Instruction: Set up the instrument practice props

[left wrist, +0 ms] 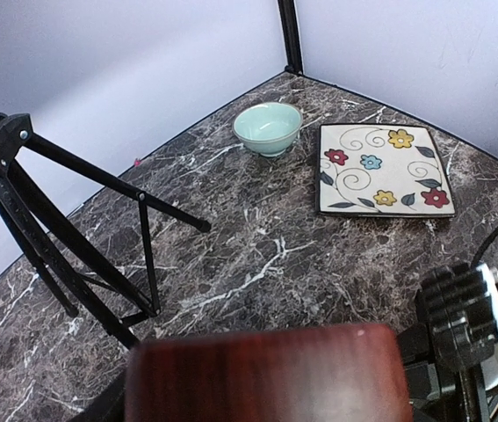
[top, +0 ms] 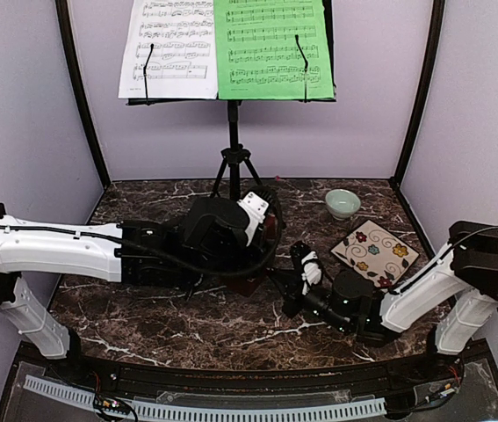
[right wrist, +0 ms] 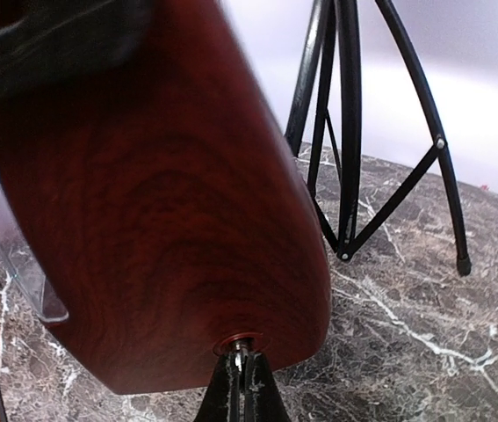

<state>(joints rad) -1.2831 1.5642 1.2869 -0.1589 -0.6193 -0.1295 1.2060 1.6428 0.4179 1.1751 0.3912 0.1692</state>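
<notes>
**Item: metronome** [right wrist: 161, 193]. Reddish-brown wood-grain body, lifted off the marble table [top: 187, 325] just in front of the music stand [top: 231, 132] legs.

**Holds:** left gripper [top: 264, 236] spread wide around the body and apparently carrying it. Right gripper [right wrist: 242, 369] pinched fully closed on the small metal winding key [right wrist: 242, 345] at the body's side.

**Already placed:** white sheet [top: 165, 48] and green sheet [top: 270, 48], side by side on the stand's desk.

**Nearby, not in use:** pale-green bowl [top: 342, 203] and floral plate [top: 375, 252], well to the right.

**Step, as judged:** metronome being wound or readied.

**Next move calls for:**
- a steady left hold while the right wrist turns the key
- then setting the metronome upright by the stand feet
</notes>
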